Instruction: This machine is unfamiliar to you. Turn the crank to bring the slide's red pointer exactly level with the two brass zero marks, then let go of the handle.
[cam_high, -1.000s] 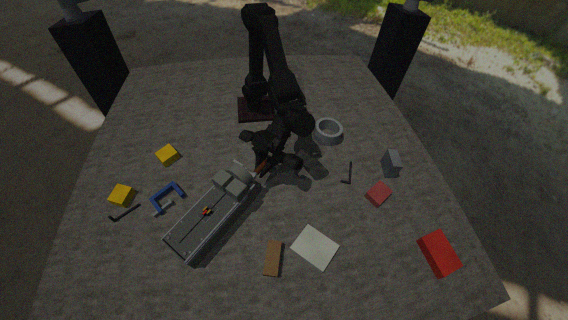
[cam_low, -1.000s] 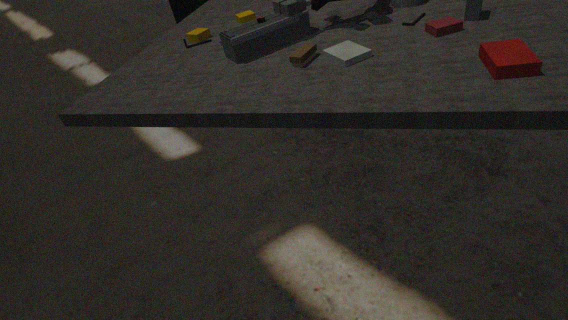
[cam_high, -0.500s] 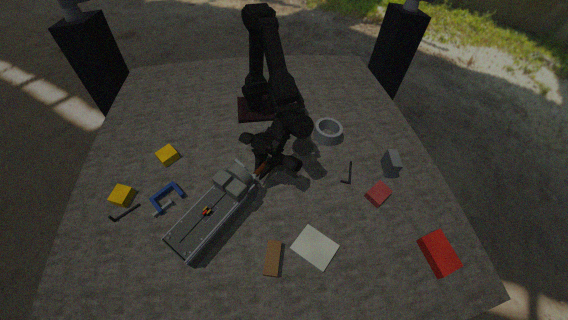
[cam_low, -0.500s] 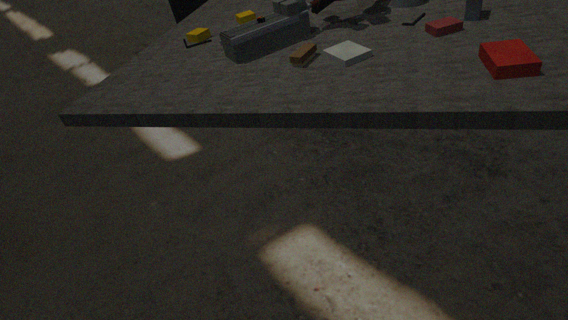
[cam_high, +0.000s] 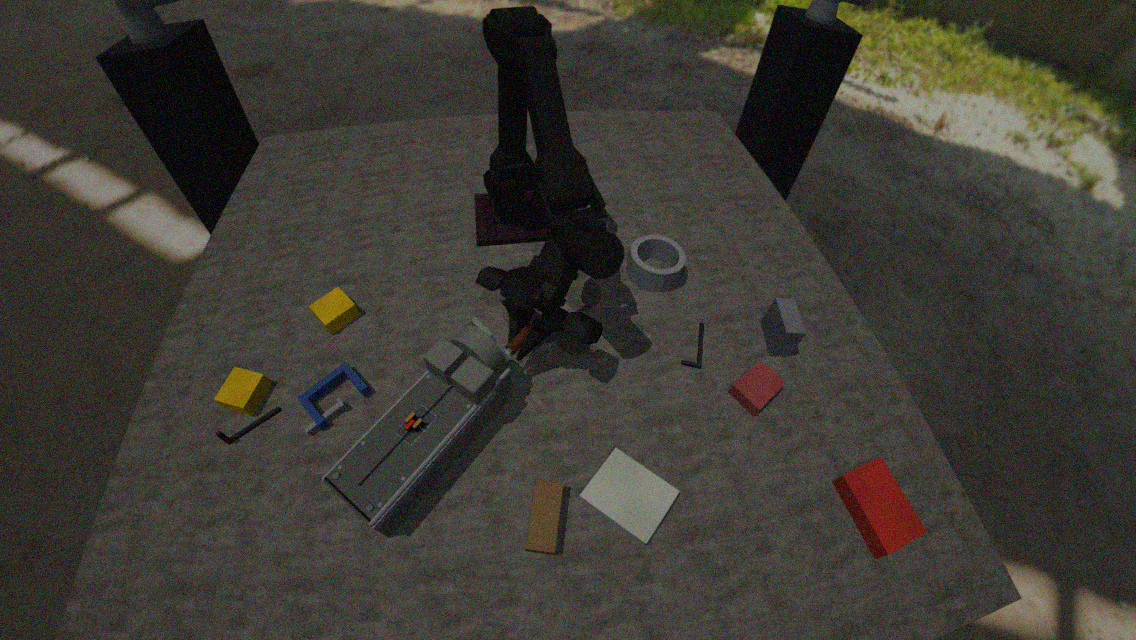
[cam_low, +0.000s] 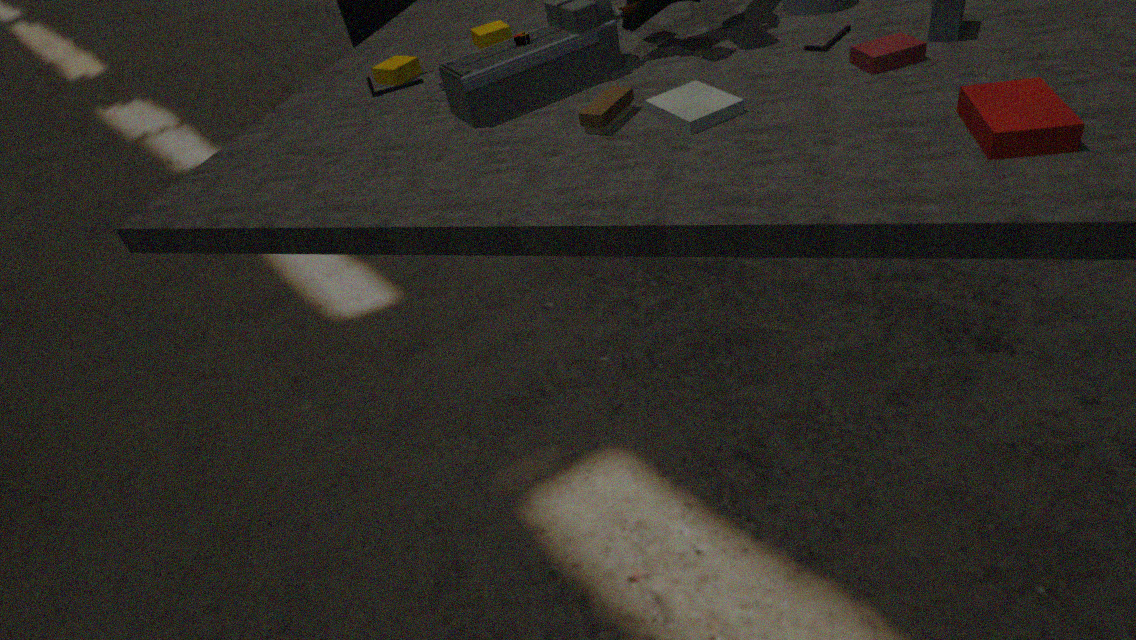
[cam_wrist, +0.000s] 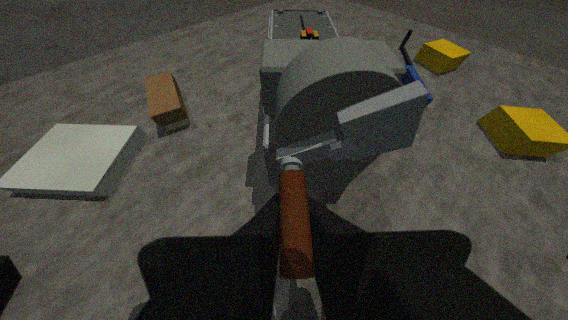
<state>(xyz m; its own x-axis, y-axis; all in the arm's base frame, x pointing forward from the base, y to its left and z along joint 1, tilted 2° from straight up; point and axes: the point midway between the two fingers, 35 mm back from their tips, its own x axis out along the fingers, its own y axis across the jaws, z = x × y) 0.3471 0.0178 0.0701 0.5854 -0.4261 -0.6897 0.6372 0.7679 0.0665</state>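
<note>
The grey slide machine (cam_high: 397, 473) (cam_low: 540, 79) stands left of centre in the top view, crank end towards the arm. My gripper (cam_high: 527, 329) (cam_wrist: 289, 198) is shut on the orange-brown crank handle (cam_high: 518, 341) (cam_wrist: 294, 200), at the near end of the machine in the wrist view. A grey block (cam_wrist: 382, 112) on the crank sticks out to the right there. The red pointer (cam_high: 409, 424) (cam_wrist: 309, 31) is between the two brass marks, the left one (cam_wrist: 303, 34) and the right one (cam_wrist: 315, 35). It looks slightly past them, away from the crank; it is small and dim.
A blue bracket (cam_high: 321, 389) and yellow blocks (cam_high: 333, 310) (cam_high: 242, 391) lie left of the machine. A brown block (cam_high: 545, 516), white tile (cam_high: 631, 494) and red block (cam_high: 882, 508) lie to its right. A grey ring (cam_high: 658, 274) stands near the arm.
</note>
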